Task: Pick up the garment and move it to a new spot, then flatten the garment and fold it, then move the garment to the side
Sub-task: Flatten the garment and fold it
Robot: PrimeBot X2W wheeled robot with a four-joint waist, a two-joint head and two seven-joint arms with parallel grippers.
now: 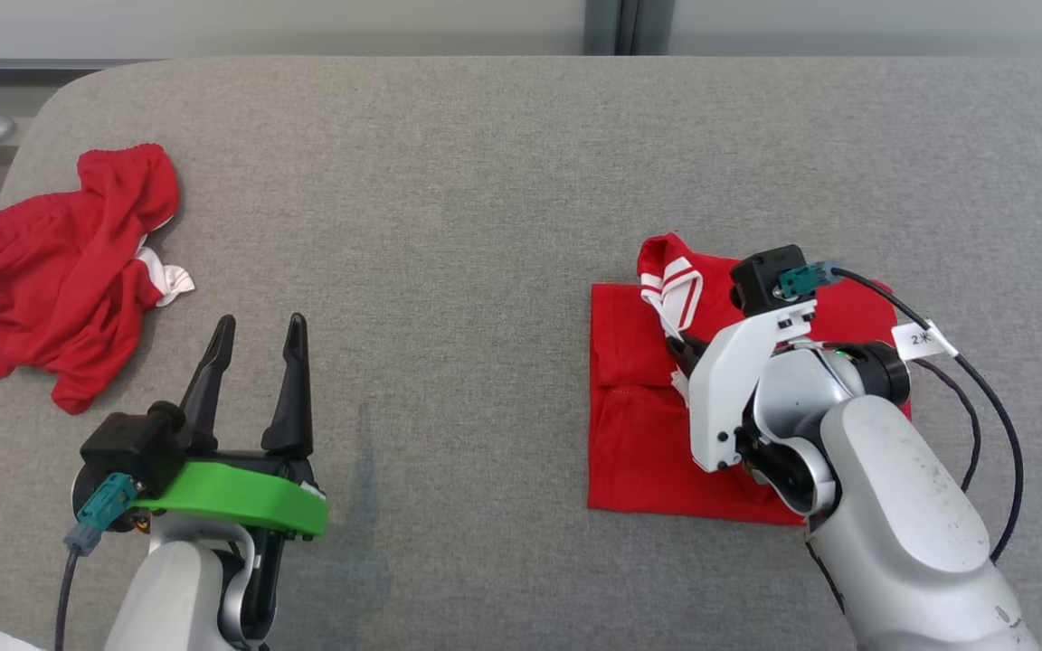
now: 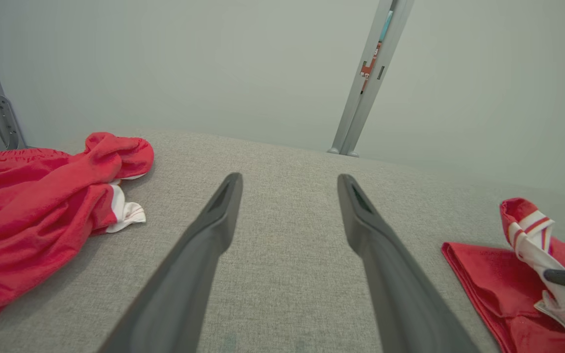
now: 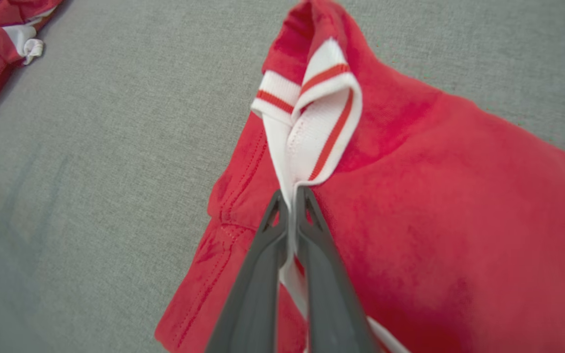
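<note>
Two dark fingers (image 3: 258, 294) of the right jaws were pressed together, pinching the white, red-striped trim (image 3: 312, 127) of the folded red garment (image 1: 639, 434). The trim stood up in a small peak just beyond the tips. The garment lay in uneven layers on the grey desk (image 1: 449, 226) directly beneath these jaws. The left jaws were spread wide and held nothing, their fingers (image 1: 290, 389) pointing over bare desk. Beyond them, to their left, lay a second red garment (image 1: 51, 280), crumpled and well apart from the folded one.
</note>
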